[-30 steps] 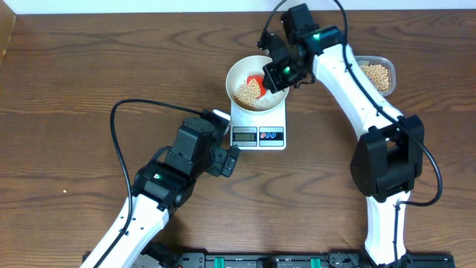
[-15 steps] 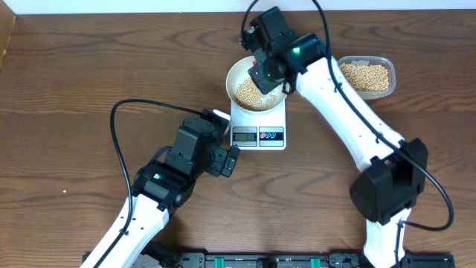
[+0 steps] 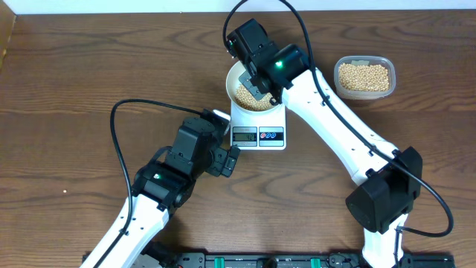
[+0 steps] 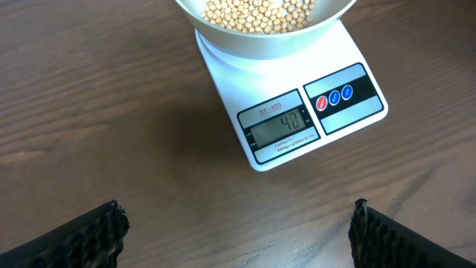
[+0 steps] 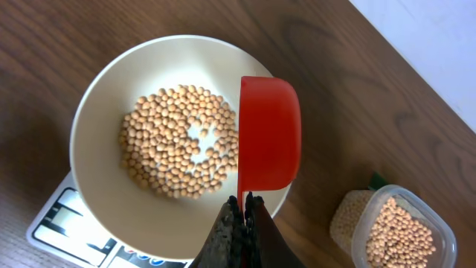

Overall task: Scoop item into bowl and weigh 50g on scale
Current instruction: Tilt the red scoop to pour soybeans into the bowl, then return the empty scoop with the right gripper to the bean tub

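My right arm (image 3: 335, 126) runs from its base in the lower right of the overhead view up and left in a long diagonal, ending over the bowl (image 3: 233, 74) at top centre. The right gripper (image 5: 244, 205) has its fingers pinched tight together on the handle of a red scoop (image 5: 269, 134). In the wrist view the scoop is turned on its side above the bowl's right rim. I cannot see inside the scoop from any view.

My left arm (image 3: 160, 186) comes up from the lower left and bends toward the middle. Its left gripper (image 4: 238, 238) has its jaws spread wide and holds nothing, pointing at the scale (image 4: 297, 119) from just below and left of it, without touching.

The bowl sits on the scale's platform, and the beans (image 5: 175, 149) lie in a loose layer over its bottom, with a small bare patch near the middle. The scale's display (image 4: 279, 128) is lit; the first digit looks like a 4, and I cannot read the second for sure. A red and two blue buttons sit to the right of the display.

A clear tub (image 3: 364, 77) with more beans stands at the upper right, well apart from the scale. Everything rests on a dark wooden table (image 3: 74, 89), and a white wall (image 3: 149, 6) shows along the top edge.
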`<state>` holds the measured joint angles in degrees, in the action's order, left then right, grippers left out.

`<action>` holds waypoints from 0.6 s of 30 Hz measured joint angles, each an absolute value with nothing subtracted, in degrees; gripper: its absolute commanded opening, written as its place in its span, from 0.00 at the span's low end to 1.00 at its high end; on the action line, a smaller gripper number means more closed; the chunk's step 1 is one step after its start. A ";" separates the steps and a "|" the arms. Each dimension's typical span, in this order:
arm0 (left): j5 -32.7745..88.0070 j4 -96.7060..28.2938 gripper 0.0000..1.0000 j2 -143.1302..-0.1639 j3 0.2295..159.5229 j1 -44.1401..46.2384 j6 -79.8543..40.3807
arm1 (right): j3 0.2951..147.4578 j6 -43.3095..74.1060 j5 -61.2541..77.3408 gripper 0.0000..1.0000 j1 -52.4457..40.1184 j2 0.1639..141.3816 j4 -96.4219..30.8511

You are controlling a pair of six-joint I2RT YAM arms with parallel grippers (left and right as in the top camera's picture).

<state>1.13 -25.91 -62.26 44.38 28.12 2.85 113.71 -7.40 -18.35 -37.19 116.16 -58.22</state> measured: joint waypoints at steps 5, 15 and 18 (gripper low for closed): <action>1.13 -25.91 0.97 -62.26 44.38 28.12 2.85 | 113.71 -7.81 -14.94 0.01 -36.42 116.16 -58.17; 1.13 -25.93 0.97 -62.26 44.38 28.12 2.85 | 113.84 -7.84 1.02 0.01 -26.20 114.50 -58.11; 1.13 -25.91 0.97 -62.26 44.38 28.12 2.85 | 113.84 -7.68 5.98 0.01 -21.02 111.63 -58.13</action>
